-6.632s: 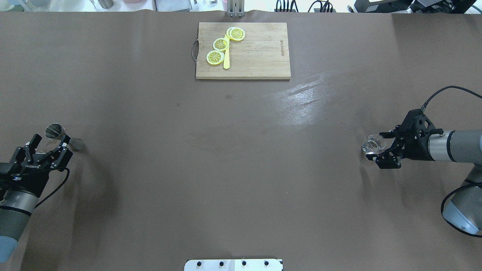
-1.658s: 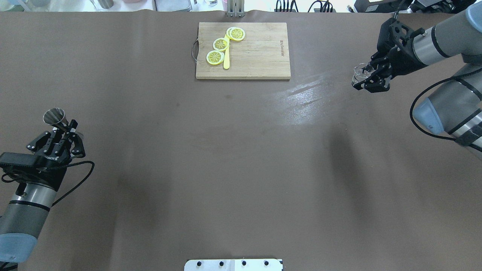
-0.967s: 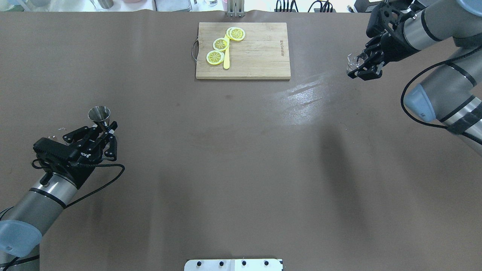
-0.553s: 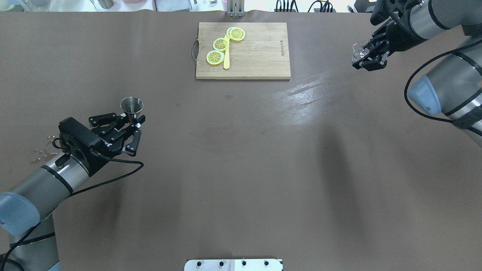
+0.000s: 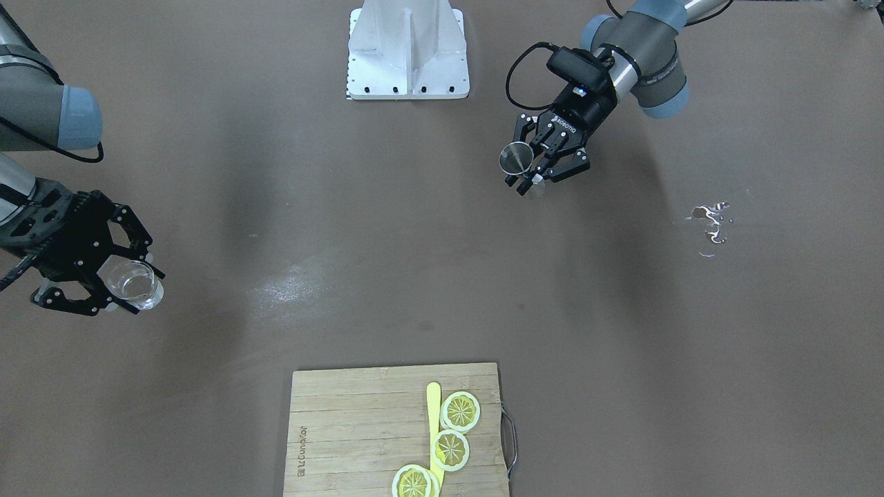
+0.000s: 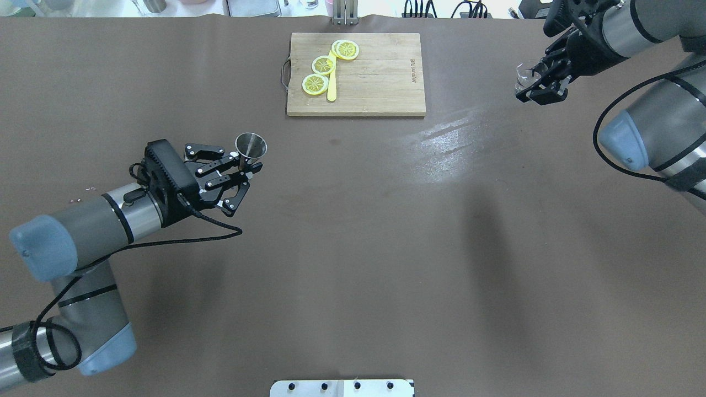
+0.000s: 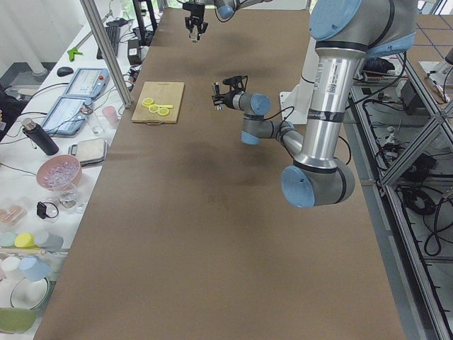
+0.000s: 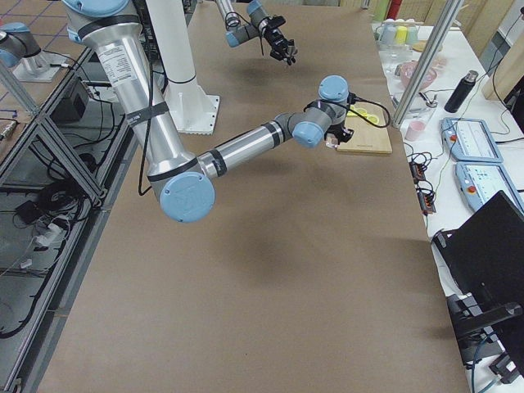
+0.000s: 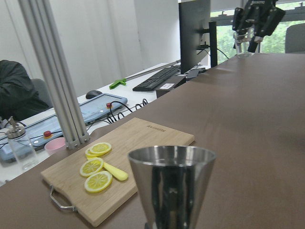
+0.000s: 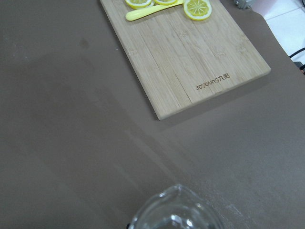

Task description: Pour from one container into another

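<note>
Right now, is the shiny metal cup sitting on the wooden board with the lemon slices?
No, the left hand holds the jigger over the brown table, well apart from the cutting board.

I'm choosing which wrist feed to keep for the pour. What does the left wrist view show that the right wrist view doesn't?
Only the left wrist view: the jigger, upright and close, the far right gripper shut on the glass, a monitor and a keyboard beyond the table. Only the right wrist view: a close look down onto the glass's rim at the bottom edge. Both: the glass, the cutting board, its lemon slices and the brown table.
</note>
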### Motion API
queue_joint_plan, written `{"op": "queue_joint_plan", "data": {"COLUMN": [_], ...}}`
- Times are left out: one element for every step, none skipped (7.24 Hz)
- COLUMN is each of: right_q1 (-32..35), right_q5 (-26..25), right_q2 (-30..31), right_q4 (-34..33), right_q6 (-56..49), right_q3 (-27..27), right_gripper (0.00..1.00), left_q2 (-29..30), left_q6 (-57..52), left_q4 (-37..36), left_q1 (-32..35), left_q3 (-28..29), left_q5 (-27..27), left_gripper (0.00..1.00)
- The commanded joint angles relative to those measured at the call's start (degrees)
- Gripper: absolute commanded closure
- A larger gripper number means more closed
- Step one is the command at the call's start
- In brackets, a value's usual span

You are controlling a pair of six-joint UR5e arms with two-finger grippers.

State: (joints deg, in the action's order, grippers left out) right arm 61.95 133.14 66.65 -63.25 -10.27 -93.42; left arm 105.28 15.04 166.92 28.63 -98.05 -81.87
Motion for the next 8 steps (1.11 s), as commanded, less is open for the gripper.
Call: {"op": "queue_joint_plan", "data": {"right_q1": [-1.47, -4.09, -6.99, -8.15, -9.64, -10.7, -12.8, -14.47], "right_q5": [-0.07, -0.16, -0.77, -0.25, 1.06, 1.25, 1.16, 0.99], "right_q2": [-2.65, -4.58, -5.56, -5.57, -5.22, -4.7, -4.26, -4.08], "right_q4": [-0.82, -3.69, -6.25, -6.53, -6.45, -6.45, -6.53, -6.54], "right_q6": [-0.01, -0.01, -0.19, -0.27, -0.8, -1.32, -1.33, -1.33], "right_q3": [-1.22, -2.63, -5.86, -7.28, -8.34, -9.14, -9.06, -9.06], "right_gripper": [1.0, 1.0, 1.0, 1.0, 1.0, 1.0, 1.0, 1.0], "left_q2": [10.86, 14.57, 16.95, 19.85, 23.01, 26.0, 30.38, 32.51], "left_q6": [-2.38, -2.47, -2.56, -3.17, -5.7, -6.51, -7.13, -7.13], "left_q4": [0.25, 0.43, 1.12, 1.65, 2.88, 4.11, 8.3, 9.64], "left_q1": [5.44, 6.25, 6.34, 6.43, 6.43, 6.26, 6.17, 5.82], "left_q3": [11.5, 15.48, 18.13, 21.55, 25.76, 29.54, 35.93, 38.17], "left_q5": [-14.99, -18.29, -18.76, -22.42, -24.63, -26.22, -27.54, -27.9], "left_gripper": [1.0, 1.0, 1.0, 1.0, 1.0, 1.0, 1.0, 1.0]}}
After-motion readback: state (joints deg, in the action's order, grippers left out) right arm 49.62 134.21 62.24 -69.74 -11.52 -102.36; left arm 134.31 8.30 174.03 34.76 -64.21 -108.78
